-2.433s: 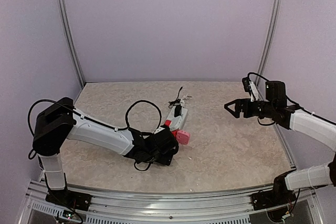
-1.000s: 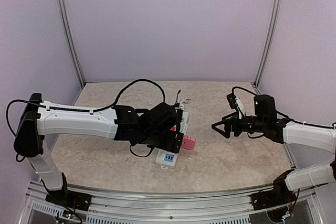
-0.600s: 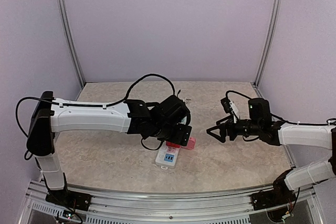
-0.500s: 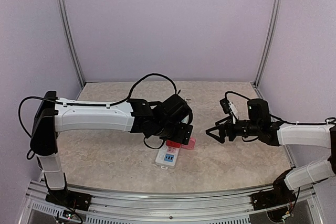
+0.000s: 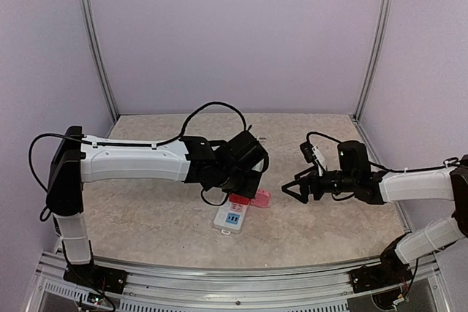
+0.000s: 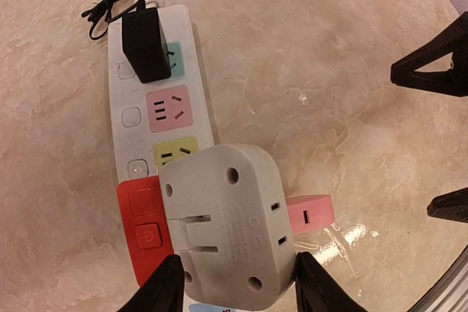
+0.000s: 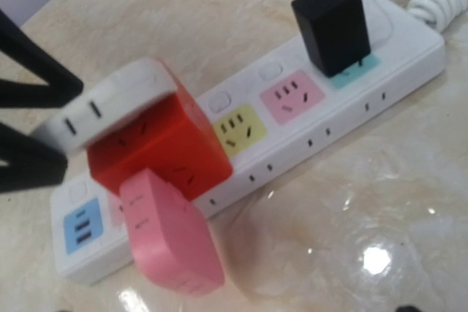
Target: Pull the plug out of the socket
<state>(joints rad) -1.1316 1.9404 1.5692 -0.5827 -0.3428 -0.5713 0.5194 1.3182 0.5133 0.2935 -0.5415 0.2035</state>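
The top camera looks down from high beyond the 6 o'clock edge of the table (image 5: pixel 146 217), taking it all in, with the socket (image 5: pixel 228 218) near centre. The left wrist camera faces straight down, close above the socket (image 6: pixel 170 111). The right wrist camera views the socket (image 7: pixel 292 129) at a slant, close, from 3 o'clock. All three share it.

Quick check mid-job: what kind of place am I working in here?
Probably a lab robot test cell: plain lilac walls on aluminium posts, a marble-look tabletop, two arms bolted to a rail at its near edge.
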